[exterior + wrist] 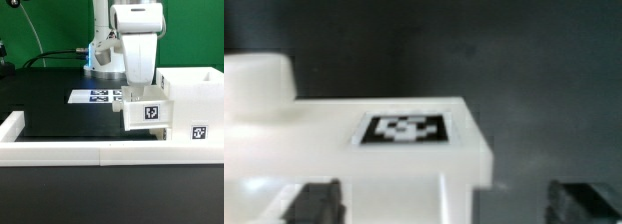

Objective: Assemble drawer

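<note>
A small white tray [146, 112] with a black-and-white tag juts out above the black table, a drawer pulled partway out of the tall white box [190, 95], which is at the exterior view's right and bears its own tag. My gripper [137, 92] hangs straight above the tray. In the wrist view the tray [393, 150] with its tag lies between my fingers. One finger [313, 202] is over the tray's white edge. The other finger [589, 200] stands apart from it over the dark table. The jaws are wide open and grip nothing. A second tray is not in view.
The long low white border wall [80, 152] runs along the front and up the exterior view's left. The marker board [98, 97] lies behind the tray by the arm's base. A rounded white shape [256, 85] shows beyond the tray in the wrist view.
</note>
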